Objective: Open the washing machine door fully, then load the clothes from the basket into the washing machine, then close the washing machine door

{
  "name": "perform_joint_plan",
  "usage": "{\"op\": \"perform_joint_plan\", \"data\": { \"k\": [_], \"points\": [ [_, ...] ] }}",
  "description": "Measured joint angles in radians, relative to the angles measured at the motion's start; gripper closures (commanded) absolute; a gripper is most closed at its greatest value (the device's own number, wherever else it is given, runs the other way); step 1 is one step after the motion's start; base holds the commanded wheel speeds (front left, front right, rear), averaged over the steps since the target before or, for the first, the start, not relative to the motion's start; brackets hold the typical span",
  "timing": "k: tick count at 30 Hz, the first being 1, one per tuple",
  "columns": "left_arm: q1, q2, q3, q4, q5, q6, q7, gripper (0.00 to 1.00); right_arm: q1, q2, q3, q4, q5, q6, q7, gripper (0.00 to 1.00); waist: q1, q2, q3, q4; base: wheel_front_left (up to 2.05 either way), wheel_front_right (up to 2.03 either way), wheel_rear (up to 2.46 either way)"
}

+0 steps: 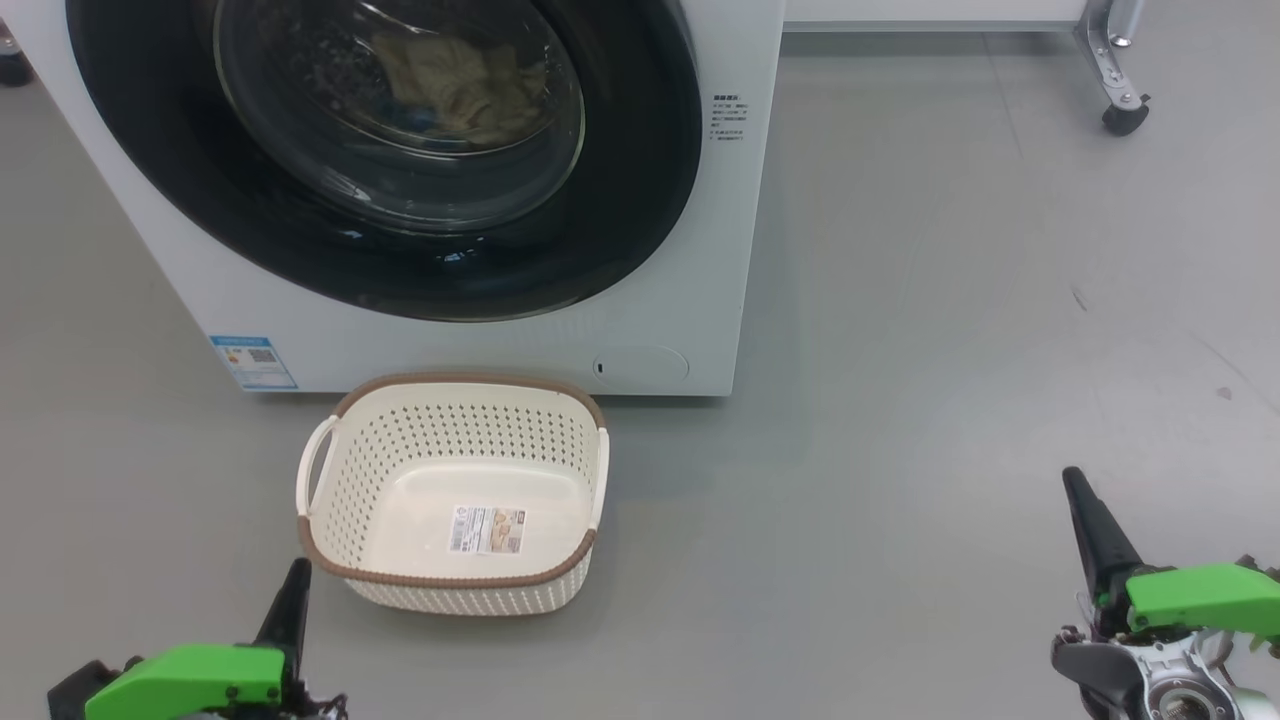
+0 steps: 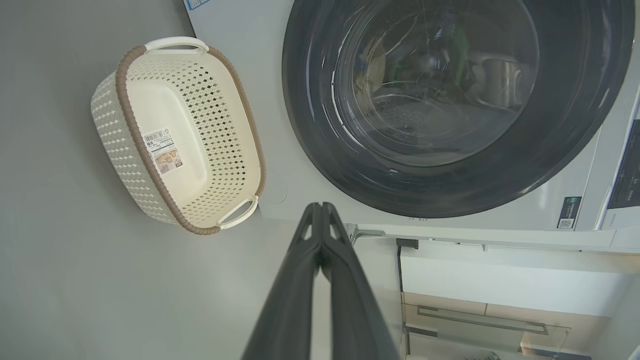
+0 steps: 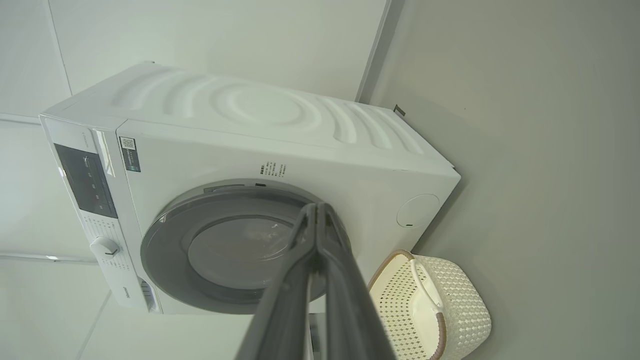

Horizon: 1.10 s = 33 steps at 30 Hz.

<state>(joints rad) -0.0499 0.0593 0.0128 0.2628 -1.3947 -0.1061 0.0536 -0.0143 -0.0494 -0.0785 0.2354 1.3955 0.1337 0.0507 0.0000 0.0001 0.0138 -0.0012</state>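
The door (image 1: 620,220) looks shut on the machine (image 1: 500,350), the clothes (image 1: 460,85) behind its glass, and the basket (image 1: 460,430) sits empty on the floor just in front. The left claw (image 1: 295,575) and right claw (image 1: 1075,485) are both closed on nothing. If the latch has not caught, which I cannot tell, the door may swing open, and a low arm sweep could knock the light basket.

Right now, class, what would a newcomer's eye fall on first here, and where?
The washing machine door, a glossy black ring, dominates the head view's top left, shut, with cream clothes behind its glass. Below it, on the grey floor, sits the cream basket, empty but for a label. The left gripper and right gripper, both shut, rise from the bottom corners.
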Motion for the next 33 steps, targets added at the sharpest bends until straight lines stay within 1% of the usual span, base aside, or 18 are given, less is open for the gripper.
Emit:
{"op": "perform_joint_plan", "data": {
  "k": [21, 33],
  "points": [
    [-0.007, -0.013, 0.055, 0.009, -0.210, -0.017, 0.049, 1.00, -0.033, -0.001, -0.017, 0.036, 0.230, 0.000, 0.030, 1.00, 0.0000, 0.0000, -0.011, 0.001, 0.00, 0.00, 0.00],
    [-0.007, -0.014, 0.058, 0.010, -0.212, -0.017, 0.049, 1.00, -0.038, -0.001, -0.021, 0.037, 0.234, 0.000, 0.030, 1.00, 0.0000, 0.0000, -0.011, 0.001, 0.00, 0.00, 0.00]
  ]
}}
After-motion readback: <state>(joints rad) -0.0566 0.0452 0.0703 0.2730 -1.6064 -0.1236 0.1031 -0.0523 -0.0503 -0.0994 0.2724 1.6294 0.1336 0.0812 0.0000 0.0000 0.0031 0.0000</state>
